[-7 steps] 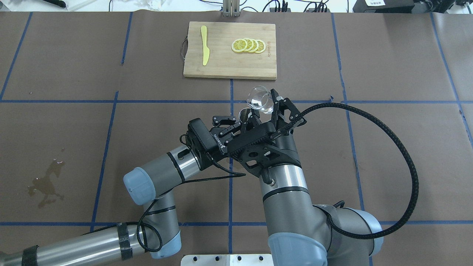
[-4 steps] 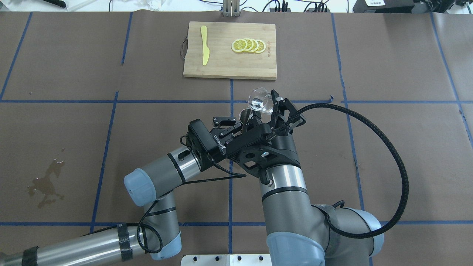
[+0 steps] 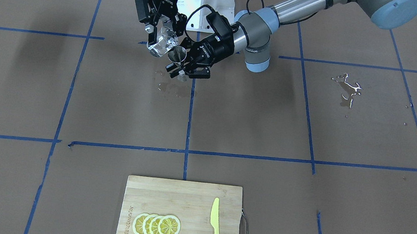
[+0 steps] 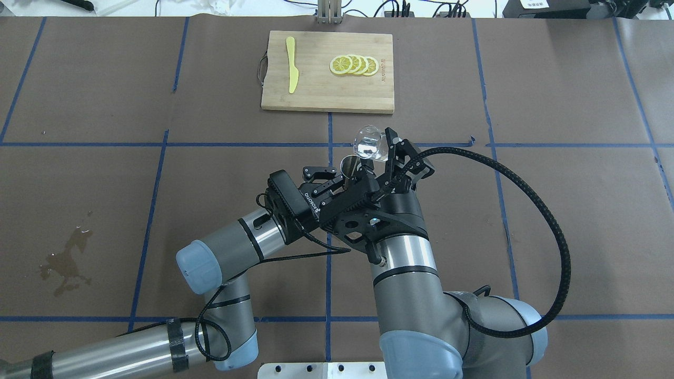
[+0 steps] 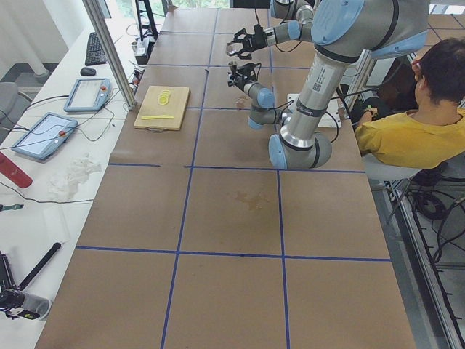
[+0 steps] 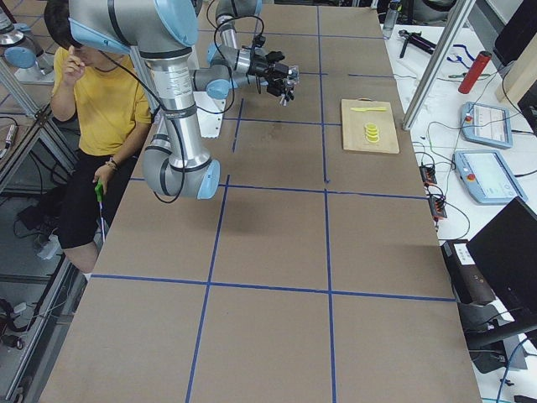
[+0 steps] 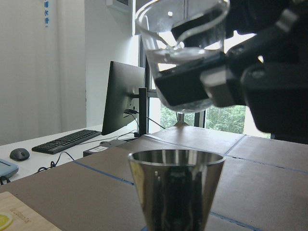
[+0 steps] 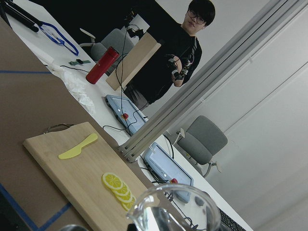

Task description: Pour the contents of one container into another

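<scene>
Glass cup (image 7: 183, 48): tilted, mouth still up, clamped in the right end effector (image 3: 162, 38), just above the left one, presumably so its contents drop into the jigger (image 7: 175, 187).
Jigger: upright, mouth up, gripped at its waist by the left end effector (image 3: 180, 68) (both aloft).
Table (image 3: 309, 124): brown paper, blue tape grid, damp spots (image 3: 172, 87) beneath them; cutting board (image 3: 181, 216) well apart.
Room: monitor (image 7: 122, 98), windows beyond.

2 silver arms (image 4: 403, 263), pale-blue caps (image 4: 197, 266), braided black cable (image 4: 566, 258) (ROBOTIQ-marked left claw (image 4: 345, 169))

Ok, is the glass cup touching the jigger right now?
Apart. In the left wrist view the glass cup hangs above the jigger, with clear background showing between its underside and the jigger's rim.
</scene>
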Available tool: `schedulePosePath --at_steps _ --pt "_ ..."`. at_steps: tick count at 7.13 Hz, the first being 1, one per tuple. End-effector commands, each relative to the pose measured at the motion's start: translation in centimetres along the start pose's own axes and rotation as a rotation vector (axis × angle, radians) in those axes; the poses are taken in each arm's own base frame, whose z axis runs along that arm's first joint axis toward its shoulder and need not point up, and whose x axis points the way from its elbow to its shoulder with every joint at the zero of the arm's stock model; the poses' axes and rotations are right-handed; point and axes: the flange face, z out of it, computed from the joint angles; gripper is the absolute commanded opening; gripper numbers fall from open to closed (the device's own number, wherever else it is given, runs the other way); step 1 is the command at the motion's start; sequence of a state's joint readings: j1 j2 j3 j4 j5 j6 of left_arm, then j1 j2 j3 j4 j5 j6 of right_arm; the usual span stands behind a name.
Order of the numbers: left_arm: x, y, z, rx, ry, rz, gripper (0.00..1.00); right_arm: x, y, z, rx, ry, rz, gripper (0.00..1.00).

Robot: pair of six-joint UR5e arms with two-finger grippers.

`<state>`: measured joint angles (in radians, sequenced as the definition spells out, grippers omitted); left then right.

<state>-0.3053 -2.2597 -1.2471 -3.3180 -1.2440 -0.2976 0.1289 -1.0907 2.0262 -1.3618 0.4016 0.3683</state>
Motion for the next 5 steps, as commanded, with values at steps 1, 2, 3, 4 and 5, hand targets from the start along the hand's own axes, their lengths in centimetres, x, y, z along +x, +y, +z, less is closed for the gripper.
schedulePosePath --at_steps 1,2,3,4,5 --pt "0.0 0.01 0.0 0.0 0.0 0.0 0.0 -0.06 0.06 0.04 -0.001 0.002 -0.05 0.0" --pt "0.0 0.01 0.0 0.0 0.0 0.0 0.0 0.08 0.0 0.07 0.0 0.006 -0.07 0.0" --pt "0.0 0.01 0.0 0.0 0.0 0.0 0.0 0.04 0.03 0.1 0.0 0.008 -0.098 0.0" --pt "0.0 0.01 0.0 0.0 0.0 0.0 0.0 0.1 -0.01 0.07 0.0 0.007 -0.122 0.0" --pt "0.0 0.01 0.0 0.0 0.0 0.0 0.0 -0.03 0.12 0.06 -0.001 0.006 -0.157 0.0"
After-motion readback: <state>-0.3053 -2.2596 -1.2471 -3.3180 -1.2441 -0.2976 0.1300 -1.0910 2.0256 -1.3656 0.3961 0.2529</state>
